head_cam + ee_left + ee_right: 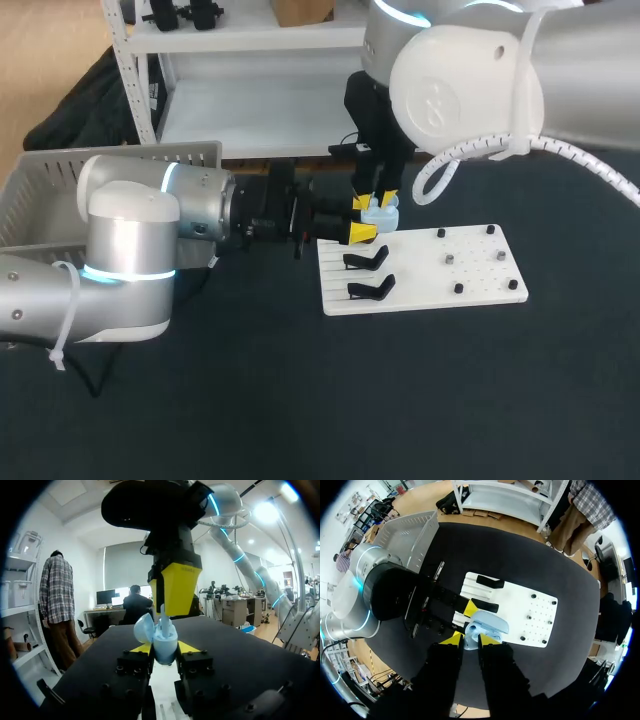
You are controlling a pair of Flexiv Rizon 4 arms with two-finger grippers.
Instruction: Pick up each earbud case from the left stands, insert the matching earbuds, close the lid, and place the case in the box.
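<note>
A light blue earbud case (381, 213) with its lid (144, 629) open is held above the white board's far left corner. My left gripper (365, 224) is shut on the case body (165, 644) from both sides. My right gripper (375, 201) points straight down onto the open case (488, 623). Its yellow fingers (175, 587) pinch a small pale earbud (162, 614) at the case's mouth. In the right wrist view the earbud (470, 642) sits between that gripper's tips.
The white board (480, 275) lies mid-table with two empty black stands (366, 260) (372, 289) on its left part and small black pegs on its right. A grey perforated box (50, 200) stands at the table's far left.
</note>
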